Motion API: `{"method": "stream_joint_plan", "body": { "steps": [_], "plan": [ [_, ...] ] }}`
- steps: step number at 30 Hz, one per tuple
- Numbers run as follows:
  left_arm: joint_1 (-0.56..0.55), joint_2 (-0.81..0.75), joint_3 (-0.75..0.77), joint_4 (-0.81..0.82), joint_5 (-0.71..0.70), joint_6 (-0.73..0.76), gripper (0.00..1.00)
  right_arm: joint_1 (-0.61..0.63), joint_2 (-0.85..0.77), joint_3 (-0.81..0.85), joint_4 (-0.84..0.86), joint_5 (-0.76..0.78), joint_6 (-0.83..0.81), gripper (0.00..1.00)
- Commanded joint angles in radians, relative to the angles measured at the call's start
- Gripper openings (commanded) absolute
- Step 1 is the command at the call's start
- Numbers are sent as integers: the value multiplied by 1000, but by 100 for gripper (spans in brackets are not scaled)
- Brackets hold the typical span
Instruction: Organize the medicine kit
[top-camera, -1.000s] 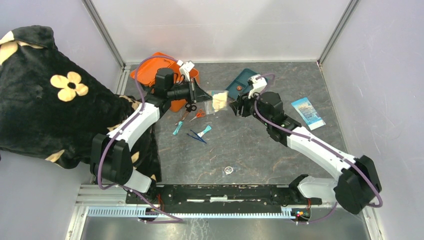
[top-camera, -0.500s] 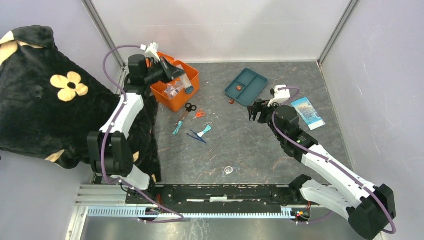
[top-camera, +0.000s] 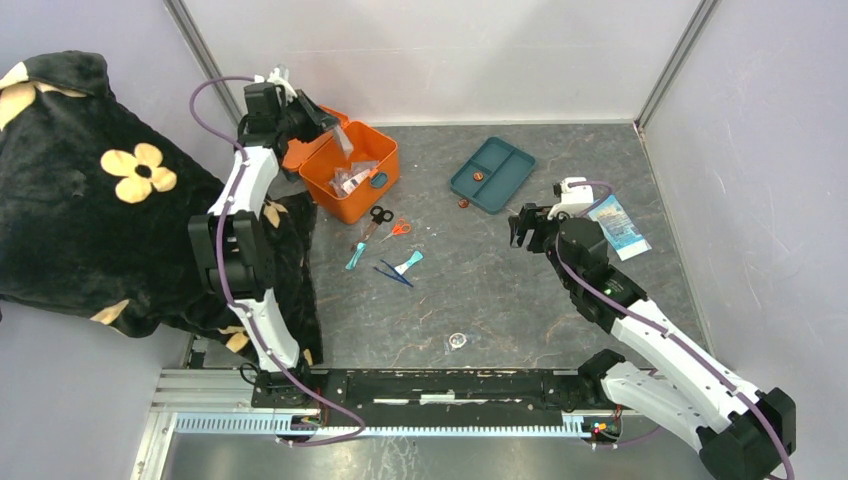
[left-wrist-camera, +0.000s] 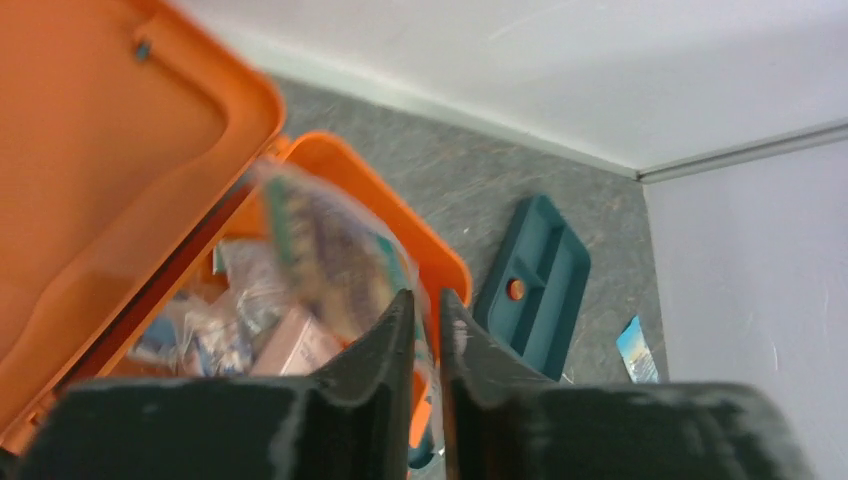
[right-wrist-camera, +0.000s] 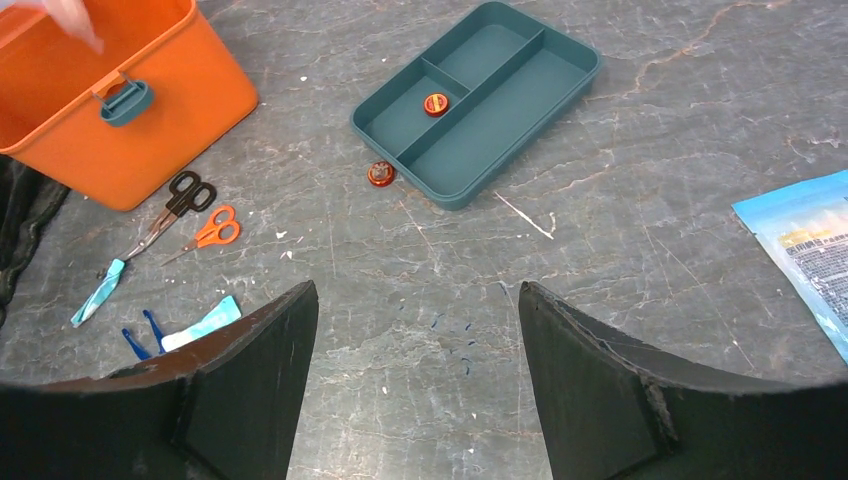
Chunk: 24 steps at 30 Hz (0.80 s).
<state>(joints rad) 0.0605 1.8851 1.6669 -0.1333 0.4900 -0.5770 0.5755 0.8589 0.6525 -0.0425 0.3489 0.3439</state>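
The medicine kit (top-camera: 347, 204) is an orange box with its lid (top-camera: 300, 152) open, at the back left; several packets lie inside. My left gripper (top-camera: 335, 125) hangs over the box's back edge, shut on a clear plastic bag (top-camera: 345, 142) that dangles above the opening. In the left wrist view the gripper (left-wrist-camera: 428, 300) pinches the bag (left-wrist-camera: 330, 245) over the kit (left-wrist-camera: 440, 262). My right gripper (top-camera: 527, 225) is open and empty, high over bare table right of centre. In the right wrist view the gripper (right-wrist-camera: 415, 295) shows empty, with the kit (right-wrist-camera: 150, 120) far left.
A teal tray (top-camera: 505, 165) holds a red cap (top-camera: 478, 176); another cap (top-camera: 463, 201) lies beside it. Black scissors (top-camera: 380, 215), orange scissors (top-camera: 397, 229), tweezers (top-camera: 393, 272) and teal packets (top-camera: 408, 263) lie before the kit. Blue packet (top-camera: 615, 225) right. Black floral cloth (top-camera: 90, 200) left.
Both grippers held the bag mid-table; the right one let go and drew back to the right. The left arm swung the bag back left over the open kit.
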Motion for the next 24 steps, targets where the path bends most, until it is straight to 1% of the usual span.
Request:
{"method": "stream_joint_plan", "body": {
  "steps": [1,3,4,5,7,9,11,15,18,19,21,24],
  "plan": [
    [-6,19,15,-101,-20,54,32,-9,-14,-8,-13,29,11,79],
    [-7,-5,0,-115,-54,76,46,-12,-9,-9,-11,20,14,79],
    [-7,-23,-7,-121,-75,85,52,-11,-5,-10,-8,15,16,79],
    [-7,-40,-12,-127,-94,94,56,-12,-3,-10,-8,15,17,79],
    [-7,-74,-18,-145,-127,108,60,-13,3,-10,-9,22,21,79],
    [-7,-114,-38,-149,-141,112,61,-16,3,-10,-27,67,38,80],
    [-11,-170,-68,-146,-144,115,62,-22,0,-6,-66,143,67,79],
    [-29,-271,-162,-133,-180,133,63,-86,17,25,-163,220,108,80],
    [-49,-346,-256,-111,-215,142,63,-172,55,55,-213,194,115,81],
    [-82,-363,-276,-110,-221,148,63,-212,72,64,-227,172,116,81],
    [-112,-397,-315,-113,-238,161,63,-278,107,86,-261,137,120,82],
    [-155,-438,-374,-113,-269,186,64,-350,133,100,-292,136,137,84]
  ]
}}
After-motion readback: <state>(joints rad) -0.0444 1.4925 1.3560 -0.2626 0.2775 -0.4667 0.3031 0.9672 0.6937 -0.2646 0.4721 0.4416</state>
